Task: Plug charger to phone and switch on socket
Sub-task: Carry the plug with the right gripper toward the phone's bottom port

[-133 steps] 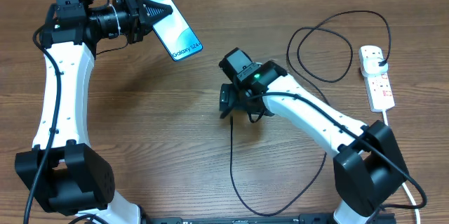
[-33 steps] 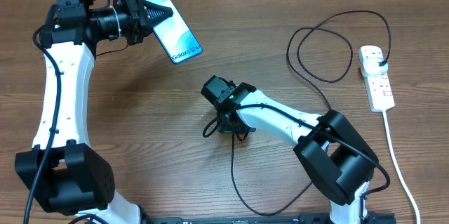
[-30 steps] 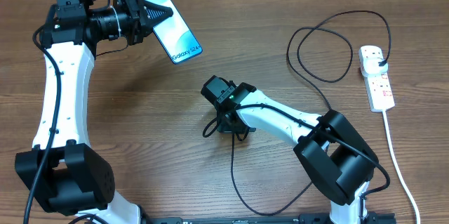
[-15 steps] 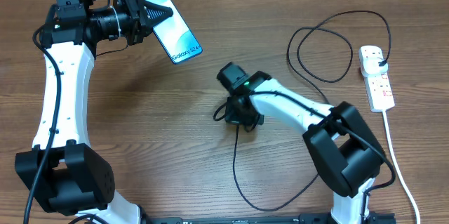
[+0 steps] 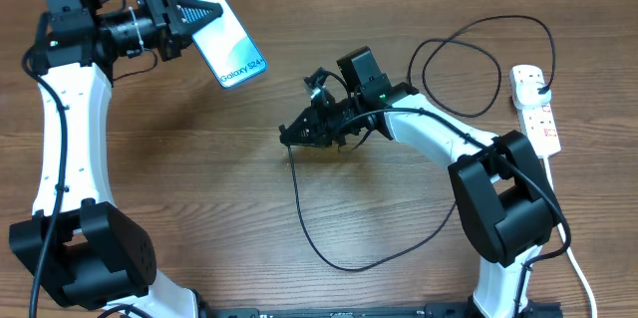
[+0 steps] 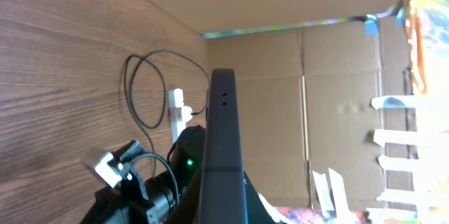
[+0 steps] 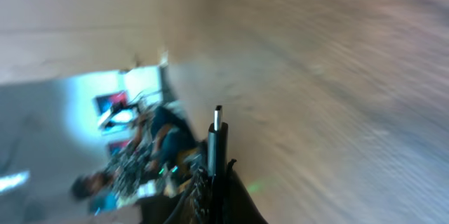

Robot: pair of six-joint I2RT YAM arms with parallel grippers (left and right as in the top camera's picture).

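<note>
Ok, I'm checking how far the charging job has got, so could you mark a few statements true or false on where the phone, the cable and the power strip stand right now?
1. The left hand grips the slim smartphone with the light blue glowing screen. True.
2. The small connector tip of the thin black cable is already in the smartphone. False: the right hand holds it, well apart from the smartphone.
3. The cable's black plug sits in the white elongated power strip. True.
4. The power strip lies right beside the smartphone. False: in the overhead view it lies at the far right, and the smartphone is at the upper left.
</note>
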